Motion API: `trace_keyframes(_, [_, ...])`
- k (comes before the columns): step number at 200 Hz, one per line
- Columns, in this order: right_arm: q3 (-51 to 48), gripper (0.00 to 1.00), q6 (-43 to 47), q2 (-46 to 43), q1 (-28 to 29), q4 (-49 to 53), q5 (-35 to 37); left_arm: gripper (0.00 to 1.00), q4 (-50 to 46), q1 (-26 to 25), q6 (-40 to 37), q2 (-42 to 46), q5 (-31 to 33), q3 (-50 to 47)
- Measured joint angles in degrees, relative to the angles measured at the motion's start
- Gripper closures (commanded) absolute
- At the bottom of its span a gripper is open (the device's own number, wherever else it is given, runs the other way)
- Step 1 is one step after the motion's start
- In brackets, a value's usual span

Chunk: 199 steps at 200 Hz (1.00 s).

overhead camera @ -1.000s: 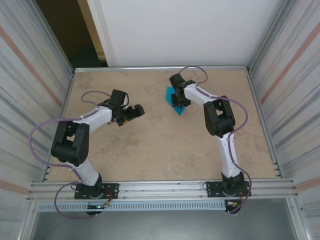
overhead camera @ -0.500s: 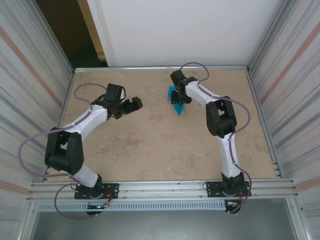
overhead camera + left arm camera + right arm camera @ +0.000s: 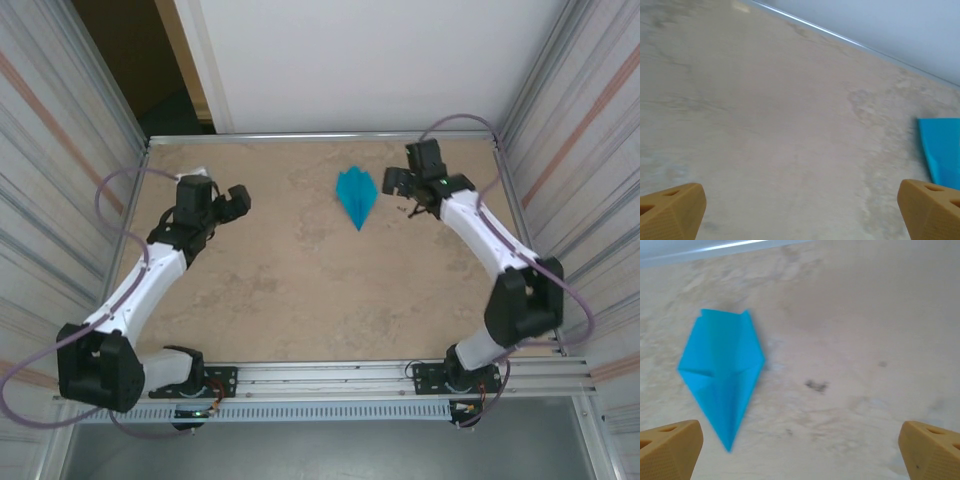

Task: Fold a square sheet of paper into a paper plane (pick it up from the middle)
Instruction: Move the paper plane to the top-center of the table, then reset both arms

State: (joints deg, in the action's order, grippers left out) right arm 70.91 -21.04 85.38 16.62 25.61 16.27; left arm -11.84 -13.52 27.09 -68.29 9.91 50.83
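Your paper plane (image 3: 356, 196) lies flat on the counter (image 3: 300, 290), just left of your right pincer (image 3: 402, 192) and well right of your left pincer (image 3: 236, 200). Both pincers gape wide, holding nothing.

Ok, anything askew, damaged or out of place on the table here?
Nothing stands out. The paper plane lies flat and intact on the table, its point toward the arm bases. The left gripper and right gripper are open, apart from it.
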Motion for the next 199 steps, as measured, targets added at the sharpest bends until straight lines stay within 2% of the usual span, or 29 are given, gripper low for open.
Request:
trace_keyframes(44, [-22.88,0.01,0.31,-16.59,-8.85,-11.34,8.68,0.01,8.55,3.19,-5.62,4.46,8.85,-11.96])
trace_keyframes(90, [-37.03,0.01,-0.7,-19.43,-17.59,-21.0,9.66,0.02,20.09,5.16,-14.16,4.55,11.98,-21.35])
trace_keyframes(128, [-43.95,0.01,2.32,-17.53,-17.73,-32.87,7.89,0.01,30.93,8.52,-20.2,1.57,7.32,-25.75])
trace_keyframes(162, [-46.18,0.01,6.51,-13.33,-17.9,-44.74,3.93,0.01,42.03,10.25,-25.73,-2.08,-1.62,-30.25])
trace_keyframes(199, [-47.89,0.01,9.18,-8.87,-18.99,-54.82,-2.67,0.01,51.21,12.9,-28.06,-8.2,-8.55,-31.45])
